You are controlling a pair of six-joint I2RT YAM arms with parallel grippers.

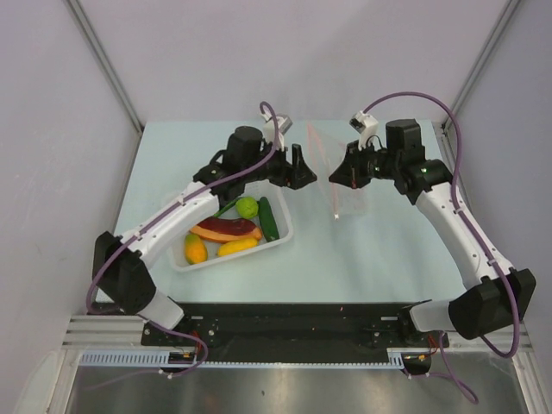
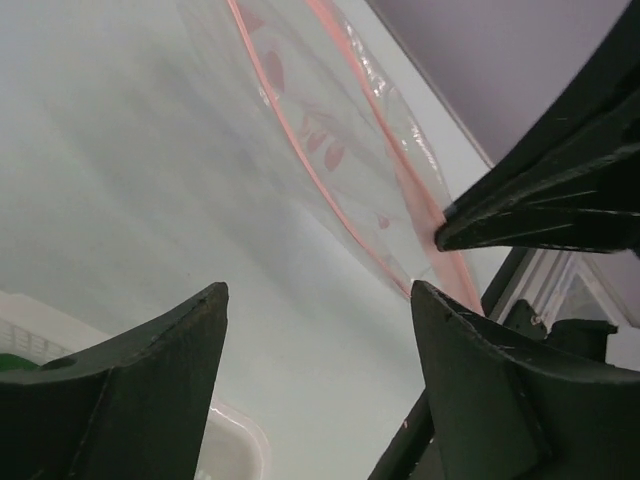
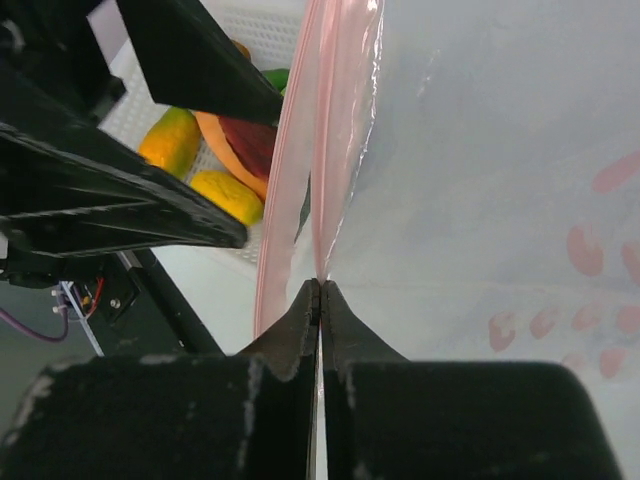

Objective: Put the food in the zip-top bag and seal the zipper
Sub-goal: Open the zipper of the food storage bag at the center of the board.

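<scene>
Item: clear bag [image 1: 349,185], held upright above the table [image 1: 379,250], between the two grippers and clear of the white basket [image 1: 285,237]. Overhead view: the right gripper [image 1: 342,175] is seen at the bag's side and the left gripper [image 1: 299,169] just beside its mouth edge, but the stance of neither pair of jaws can be made out there. Right wrist view: the right gripper [image 3: 320,297] is shown pressed together on the bag's edge just below the pink zipper strip [image 3: 322,150], whose two halves are parted higher up. Left wrist view: the left gripper [image 2: 315,290] is shown spread apart with nothing between its fingers [image 2: 150,370]. The bag [image 2: 330,120] hangs ahead of them, and the other arm's dark fingers are fixed on its pink strip [image 2: 300,165]. Contents of basket, all outside the bag: lime-green ball [image 1: 247,207], dark green cucumber [image 1: 269,220], reddish-brown piece [image 1: 229,226] laid on the orange carrot [image 1: 211,234], yellow fruit [image 1: 237,247], yellow-orange fruit [image 1: 196,249]. The far corner of the basket is covered from overhead by the left arm. In the right wrist view the food [image 3: 225,195] is glimpsed only between the left arm's black fingers and the bag's edge.
</scene>
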